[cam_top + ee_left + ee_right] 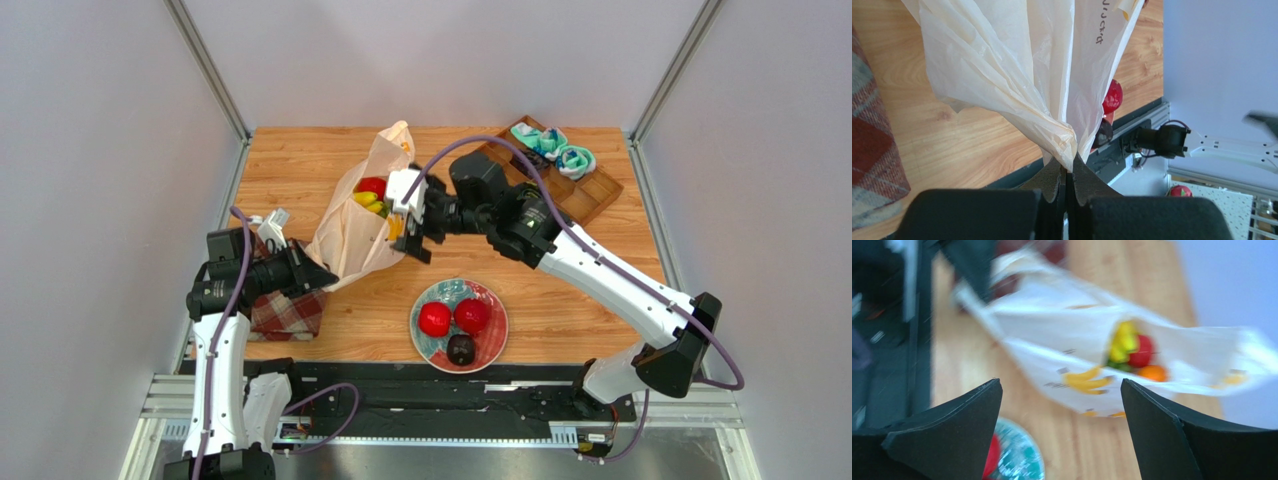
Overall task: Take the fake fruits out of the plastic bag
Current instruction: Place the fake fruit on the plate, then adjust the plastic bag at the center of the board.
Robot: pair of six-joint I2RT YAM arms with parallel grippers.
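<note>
The cream plastic bag lies on the wooden table, its mouth open upward. Inside it show a red fruit, yellow bananas, a bit of green, and in the right wrist view an orange. My left gripper is shut on the near end of the bag's mouth and holds it pinched. My right gripper is open and empty beside the bag's right side. On the teal-and-red plate lie two red round fruits and a dark purple-black one.
A red plaid cloth lies under the left arm at the table's left edge. A wooden tray with teal-and-white cloths stands at the back right. Grey walls enclose the table on three sides.
</note>
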